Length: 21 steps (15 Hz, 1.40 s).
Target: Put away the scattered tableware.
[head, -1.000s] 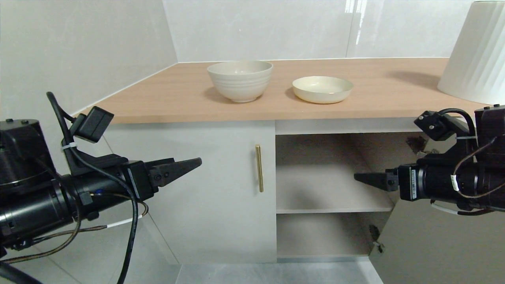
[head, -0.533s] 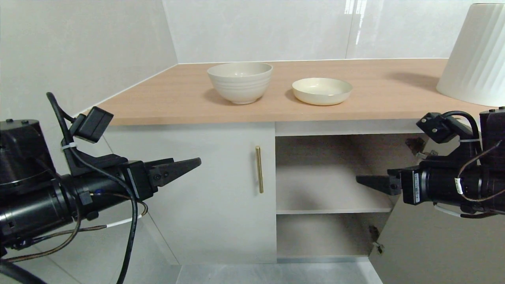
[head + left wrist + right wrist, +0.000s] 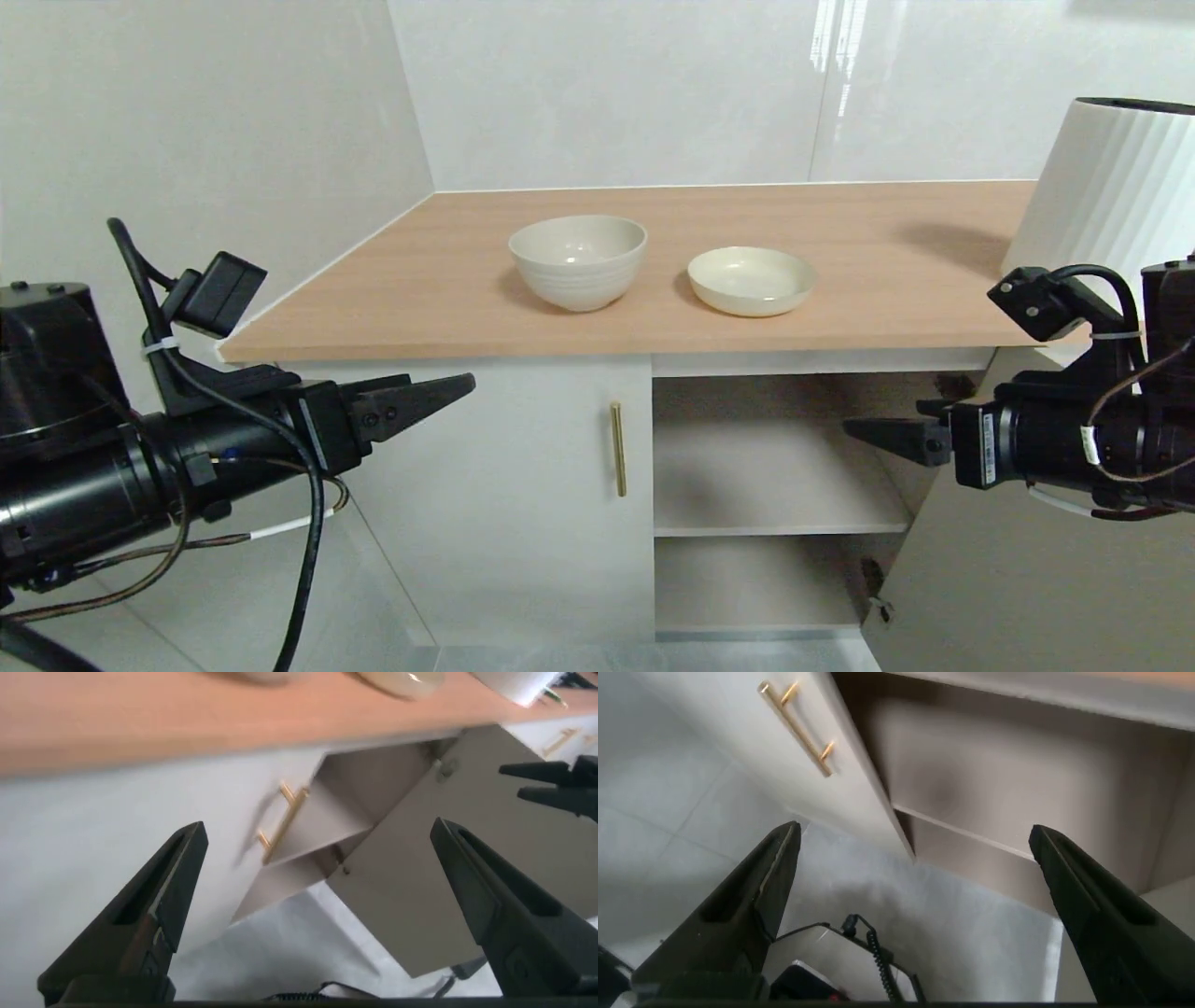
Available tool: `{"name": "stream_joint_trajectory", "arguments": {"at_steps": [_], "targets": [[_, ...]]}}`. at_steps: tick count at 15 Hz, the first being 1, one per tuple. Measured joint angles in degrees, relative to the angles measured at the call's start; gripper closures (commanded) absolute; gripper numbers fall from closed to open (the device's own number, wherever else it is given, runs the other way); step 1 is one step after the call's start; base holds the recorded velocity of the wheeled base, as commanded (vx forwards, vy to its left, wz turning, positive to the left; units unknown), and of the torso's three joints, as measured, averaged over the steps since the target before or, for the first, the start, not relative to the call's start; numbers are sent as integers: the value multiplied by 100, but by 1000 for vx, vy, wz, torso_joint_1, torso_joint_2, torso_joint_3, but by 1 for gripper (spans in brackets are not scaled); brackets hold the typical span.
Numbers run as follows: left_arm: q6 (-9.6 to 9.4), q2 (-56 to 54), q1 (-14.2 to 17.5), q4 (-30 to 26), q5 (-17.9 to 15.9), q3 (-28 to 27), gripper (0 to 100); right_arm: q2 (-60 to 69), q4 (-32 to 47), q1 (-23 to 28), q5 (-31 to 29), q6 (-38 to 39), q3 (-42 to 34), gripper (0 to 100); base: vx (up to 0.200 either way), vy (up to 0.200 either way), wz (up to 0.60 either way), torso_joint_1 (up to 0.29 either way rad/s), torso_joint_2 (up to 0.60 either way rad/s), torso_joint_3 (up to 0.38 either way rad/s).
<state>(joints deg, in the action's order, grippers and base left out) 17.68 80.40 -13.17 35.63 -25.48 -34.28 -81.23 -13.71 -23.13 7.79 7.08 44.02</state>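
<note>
A deep cream ceramic bowl with a ribbed side (image 3: 578,261) stands upright on the light wooden bench (image 3: 439,289), near the middle of its top. A shallow cream ceramic dish (image 3: 751,280) stands at 3 o'clock from the bowl, near to it but not touching. Further at 3 o'clock, well apart from the dish, there is a tall white ribbed shade-like object (image 3: 1111,187) at the edge of the bench.

Under the bench is a white cabinet. Its left door (image 3: 504,504) is closed and carries a thin brass bar handle (image 3: 617,449), which stands vertical. The right door (image 3: 980,597) is swung open, and inside one pale shelf (image 3: 766,476) divides the compartment into an upper and a lower part.

The left end effector (image 3: 448,392) hangs in front of the closed door, at 9 o'clock from the handle and lower than the bench top. In its wrist view its two black fingers (image 3: 149,915) are spread wide with nothing between them.

The right end effector (image 3: 878,434) is in front of the open compartment, at 2 o'clock from the shelf. Its fingers (image 3: 747,905) are also spread wide and hold nothing.
</note>
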Motion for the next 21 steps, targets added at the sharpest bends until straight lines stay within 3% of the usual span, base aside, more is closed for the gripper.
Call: {"name": "stream_joint_trajectory", "arguments": {"at_steps": [11,16,19,21], "targets": [[-2,72,11,-9,0,-17,0,-30,-13,26,-7,-2,11,0,0,0,0,221,-475,-274],[2,182,149,-165,6,-499,0,-212,-462,69,-33,-216,168,0,0,0,0,91,-201,-107],[13,395,154,-1114,50,-1499,0,-712,-555,111,-352,-176,864,0,0,0,0,0,0,0],[13,590,154,-2622,167,-2511,0,-1114,-32,149,-822,252,1482,0,0,0,0,0,0,0]]}}
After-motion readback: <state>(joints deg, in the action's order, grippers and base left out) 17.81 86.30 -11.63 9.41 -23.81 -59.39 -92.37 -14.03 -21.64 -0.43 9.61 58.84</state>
